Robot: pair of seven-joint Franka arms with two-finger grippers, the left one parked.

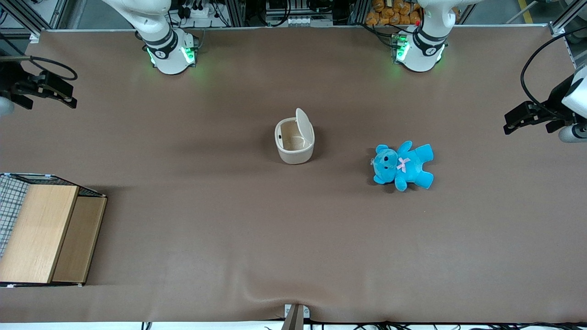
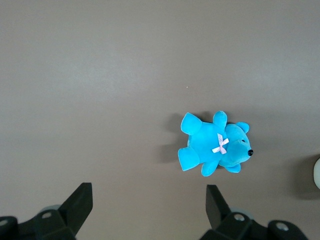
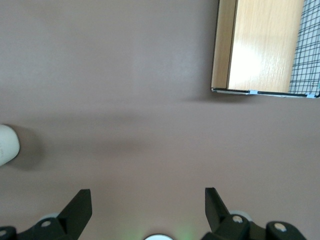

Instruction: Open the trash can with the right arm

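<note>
The cream-white trash can (image 1: 295, 149) stands near the middle of the brown table. Its flat lid (image 1: 304, 124) is tipped up on its hinge, and the tan inside (image 1: 291, 136) shows. My right gripper (image 1: 62, 94) hangs high above the working arm's end of the table, well apart from the can. In the right wrist view the gripper (image 3: 148, 202) is open and empty over bare table. A cream edge of the trash can (image 3: 7, 144) shows at that frame's border. A sliver of the can (image 2: 317, 173) also shows in the left wrist view.
A blue teddy (image 1: 402, 165) lies beside the can toward the parked arm's end, and shows in the left wrist view (image 2: 214, 145). A wooden box with wire mesh (image 1: 43, 231) stands at the working arm's end, nearer the front camera, and shows in the right wrist view (image 3: 260, 45).
</note>
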